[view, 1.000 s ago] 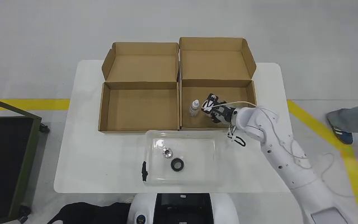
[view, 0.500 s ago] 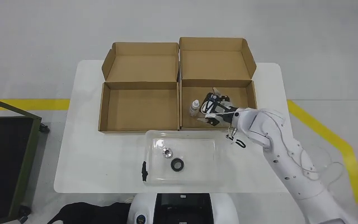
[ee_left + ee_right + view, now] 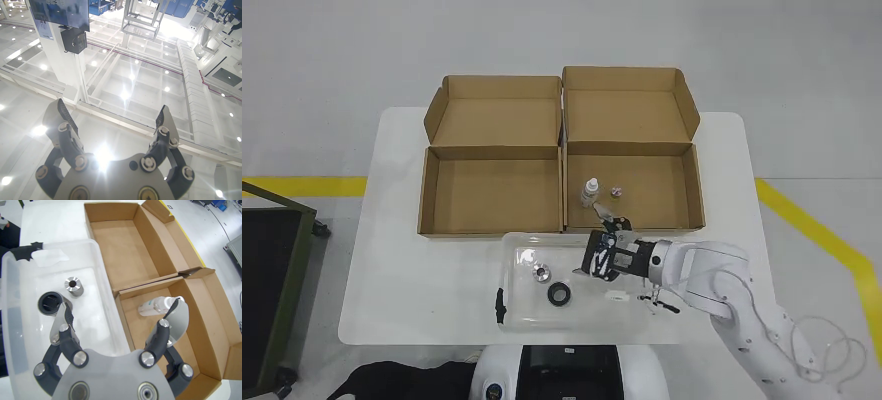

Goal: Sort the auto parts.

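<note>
Right wrist view has the right hand (image 3: pixel 122 303) spread and empty over the wall of the clear tub (image 3: pixel 103 272), the black sleeve (image 3: pixel 49 303) just beside one fingertip and the silver collet (image 3: pixel 73 287) beyond it, both seemingly standing on end, to the robot's left of the hand.

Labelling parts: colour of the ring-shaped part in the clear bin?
The ring-shaped part is black, shown best in the right wrist view.

Ahead, between spread fingers of right gripper (image 3: pixel 122 303): clear bin wall (image 3: pixel 106 275) and cardboard box wall (image 3: pixel 122 313), side by side. Beside one fingertip: black ring (image 3: pixel 49 303), silver cylinder (image 3: pixel 73 288) just beyond. Beside other: bottle (image 3: pixel 151 308). Bare bin floor nearer palm.
</note>
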You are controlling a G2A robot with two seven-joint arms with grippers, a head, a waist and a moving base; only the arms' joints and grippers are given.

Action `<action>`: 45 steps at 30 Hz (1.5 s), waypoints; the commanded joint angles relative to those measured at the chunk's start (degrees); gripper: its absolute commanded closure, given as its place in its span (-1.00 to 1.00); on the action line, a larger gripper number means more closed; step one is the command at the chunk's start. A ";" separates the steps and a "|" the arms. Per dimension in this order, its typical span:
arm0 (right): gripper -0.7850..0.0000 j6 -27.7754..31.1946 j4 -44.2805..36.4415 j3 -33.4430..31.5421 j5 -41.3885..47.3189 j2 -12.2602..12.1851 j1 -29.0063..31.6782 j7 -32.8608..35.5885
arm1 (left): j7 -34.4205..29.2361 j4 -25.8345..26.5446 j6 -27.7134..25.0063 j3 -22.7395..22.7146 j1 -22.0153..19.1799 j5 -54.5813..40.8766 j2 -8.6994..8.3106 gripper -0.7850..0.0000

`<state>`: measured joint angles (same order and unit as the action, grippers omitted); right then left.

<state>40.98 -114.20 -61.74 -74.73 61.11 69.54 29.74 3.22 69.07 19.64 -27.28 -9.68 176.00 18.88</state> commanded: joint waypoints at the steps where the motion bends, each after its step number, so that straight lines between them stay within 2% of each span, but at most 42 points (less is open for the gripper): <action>1: -1.00 0.64 -0.36 0.97 -0.30 -0.01 0.78 -0.02 | 0.00 0.00 0.00 0.00 0.00 0.00 0.00 -1.00; 17: -0.90 1.85 3.06 6.47 -0.81 0.37 2.28 -1.28 | 0.00 0.00 0.00 0.00 0.00 0.00 0.00 -1.00; 34: -0.70 2.13 12.67 12.52 1.51 1.97 -2.17 -2.83 | 0.00 0.00 0.00 0.00 0.00 0.00 0.00 -1.00; 38: -0.48 1.85 14.15 13.37 1.58 2.26 -2.85 -3.32 | 0.00 0.00 0.00 0.00 0.00 0.00 0.00 -1.00; 39: -0.30 1.91 14.40 13.59 1.69 2.32 -2.95 -3.43 | 0.00 0.00 0.00 0.00 0.00 0.00 0.00 -1.00; 42: 0.03 2.46 14.92 14.26 1.69 2.47 -3.28 -3.44 | 0.00 0.00 0.00 0.00 0.00 0.00 0.00 -1.00; 45: 0.28 2.46 15.22 14.51 1.76 2.56 -3.54 -3.57 | 0.00 0.00 0.00 0.00 0.00 0.00 0.00 -1.00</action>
<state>43.48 -99.04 -47.27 -73.01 63.65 66.05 26.23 3.22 69.07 19.64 -27.28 -9.68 176.00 18.88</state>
